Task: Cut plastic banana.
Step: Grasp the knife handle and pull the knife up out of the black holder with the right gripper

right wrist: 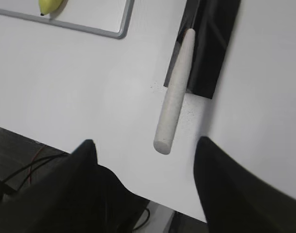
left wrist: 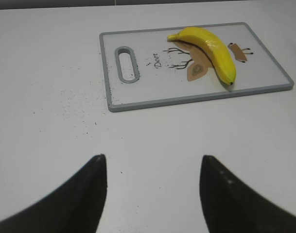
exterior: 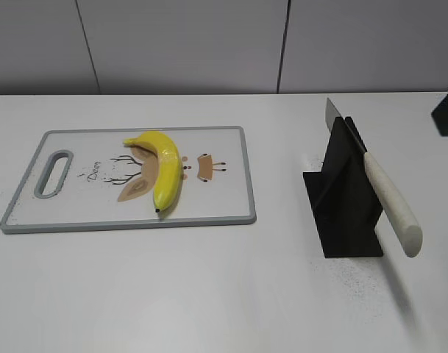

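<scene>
Nearest to us, the right gripper (right wrist: 143,179) stands wide apart and empty, above the bench (exterior: 224,309) edge just short of the knife handle (right wrist: 174,94). The left gripper (left wrist: 152,189) is likewise wide and empty, well short of the cutting board (left wrist: 138,99).

Hazards, in our judgement:
- The knife (exterior: 389,198) leans in a black holder (exterior: 341,213). An off-centre grasp on the round handle could let it roll, or drag the light holder along.
- Farther off, the plastic banana (exterior: 165,169) lies unrestrained on the board. Its curved, glossy skin may let it slide or spin under the blade unless we steady it.
</scene>
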Controlling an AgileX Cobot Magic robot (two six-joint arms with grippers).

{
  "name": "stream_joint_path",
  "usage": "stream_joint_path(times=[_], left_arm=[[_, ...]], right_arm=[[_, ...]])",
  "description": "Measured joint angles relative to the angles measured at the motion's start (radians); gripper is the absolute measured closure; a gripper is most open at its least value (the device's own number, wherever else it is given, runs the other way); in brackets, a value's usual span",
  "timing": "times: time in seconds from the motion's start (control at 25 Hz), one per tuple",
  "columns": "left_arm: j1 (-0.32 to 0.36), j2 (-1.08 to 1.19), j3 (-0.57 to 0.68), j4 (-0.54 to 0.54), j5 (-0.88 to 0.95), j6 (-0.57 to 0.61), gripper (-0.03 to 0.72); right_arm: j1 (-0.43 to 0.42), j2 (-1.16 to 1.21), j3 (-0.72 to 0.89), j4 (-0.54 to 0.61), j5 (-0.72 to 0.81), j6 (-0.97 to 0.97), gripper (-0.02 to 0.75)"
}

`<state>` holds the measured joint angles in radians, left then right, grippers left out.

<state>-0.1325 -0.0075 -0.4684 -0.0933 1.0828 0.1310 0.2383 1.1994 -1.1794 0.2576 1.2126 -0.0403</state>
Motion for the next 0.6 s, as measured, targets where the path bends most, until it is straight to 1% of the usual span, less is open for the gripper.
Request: stream_joint_path(times=[0.16, 0.24, 0.36, 0.48, 0.6], left_arm=[[0.000, 0.000, 0.000, 0.000, 0.000, 0.000, 0.099], [0.000, 0.000, 0.000, 0.000, 0.000, 0.000, 0.099], [0.000, 0.000, 0.000, 0.000, 0.000, 0.000, 0.099], [0.000, 0.000, 0.000, 0.000, 0.000, 0.000, 0.099], [0.000, 0.000, 0.000, 0.000, 0.000, 0.000, 0.099]], right_arm=[[0.118, 0.101, -0.001, -0.158, 0.000, 0.113, 0.286], [0.152, 0.146, -0.001, -0.179, 0.000, 0.152, 0.290], [0.173, 0.221, -0.002, -0.197, 0.000, 0.209, 0.292], [0.173, 0.288, -0.002, -0.234, 0.000, 0.240, 0.292], [0.173, 0.342, -0.002, -0.245, 0.000, 0.248, 0.292]])
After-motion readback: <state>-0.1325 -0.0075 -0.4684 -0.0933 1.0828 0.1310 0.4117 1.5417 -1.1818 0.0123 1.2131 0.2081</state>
